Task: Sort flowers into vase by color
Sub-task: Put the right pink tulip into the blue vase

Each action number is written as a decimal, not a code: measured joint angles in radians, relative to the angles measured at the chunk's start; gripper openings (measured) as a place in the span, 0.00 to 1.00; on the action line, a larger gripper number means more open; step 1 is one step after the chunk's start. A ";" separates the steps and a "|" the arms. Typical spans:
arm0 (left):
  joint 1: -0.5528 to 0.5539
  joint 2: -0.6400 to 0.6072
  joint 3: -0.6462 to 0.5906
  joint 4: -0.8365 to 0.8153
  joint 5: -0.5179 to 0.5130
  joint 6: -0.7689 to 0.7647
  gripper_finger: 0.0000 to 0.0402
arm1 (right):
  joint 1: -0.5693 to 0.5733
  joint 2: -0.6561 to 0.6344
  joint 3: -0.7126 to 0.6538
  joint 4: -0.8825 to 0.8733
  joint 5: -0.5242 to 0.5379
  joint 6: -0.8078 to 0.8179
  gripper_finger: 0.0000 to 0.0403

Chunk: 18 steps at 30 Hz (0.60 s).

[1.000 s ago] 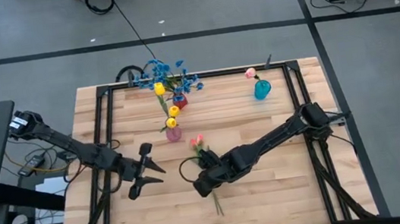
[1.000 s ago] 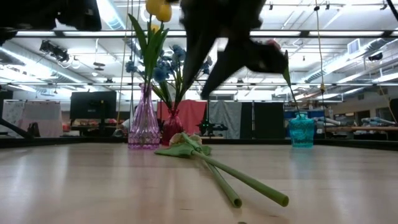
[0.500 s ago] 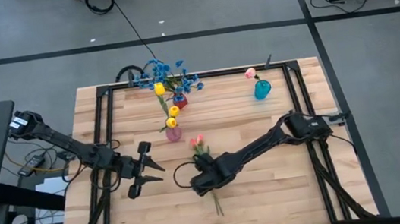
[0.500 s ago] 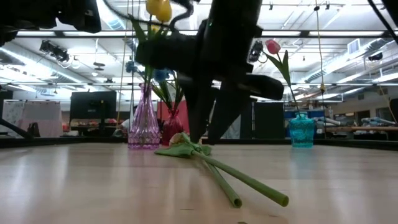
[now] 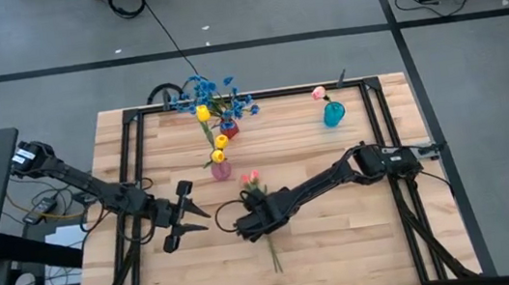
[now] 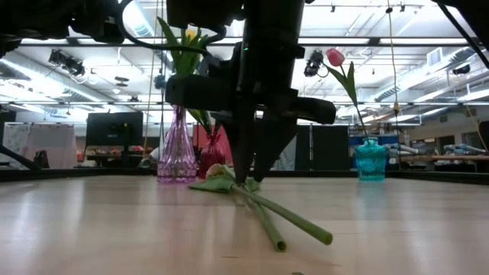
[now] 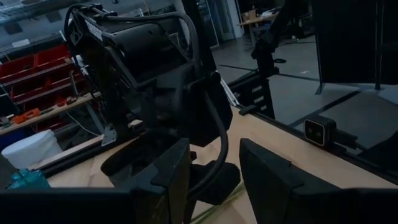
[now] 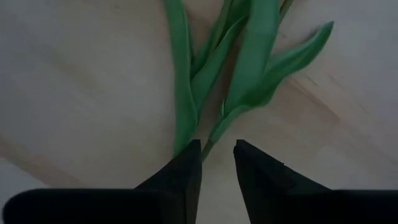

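Note:
Two pink tulips (image 5: 252, 180) lie on the table, their long green stems (image 6: 290, 221) running toward the near edge. My right gripper (image 5: 251, 223) points down over the stems just below the leaves (image 8: 249, 74). Its fingers stand narrowly open, with one stem (image 8: 210, 148) running into the gap. My left gripper (image 5: 203, 221) hovers open to the left, holding nothing. Yellow tulips stand in a pink vase (image 5: 222, 169), blue sprays in a red vase (image 5: 228, 128), and one pink tulip in a teal vase (image 5: 333, 113). My right gripper comes at the pink tulips' stems from above, just below the leaves (image 6: 246, 182), its fingers across them. One stem enters the gap between the fingertips (image 8: 186, 168). Whether the fingers touch it I cannot tell. Both flowers lie flat on the table.
The three vases stand toward the far edge: pink (image 6: 177, 153), red (image 6: 212, 156) and teal (image 6: 370, 160). A black metal frame (image 5: 130, 158) borders the wooden table top. Bare wood lies near the front edge.
My right gripper has come down and moved toward the table's left onto the lying tulips, tipping steeper, and its fingers have drawn closer together. The stems' free ends have shifted a little along the table.

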 joint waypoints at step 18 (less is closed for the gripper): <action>0.000 0.000 0.000 0.000 0.000 -0.001 0.37 | -0.001 -0.003 -0.078 0.109 -0.054 -0.002 0.19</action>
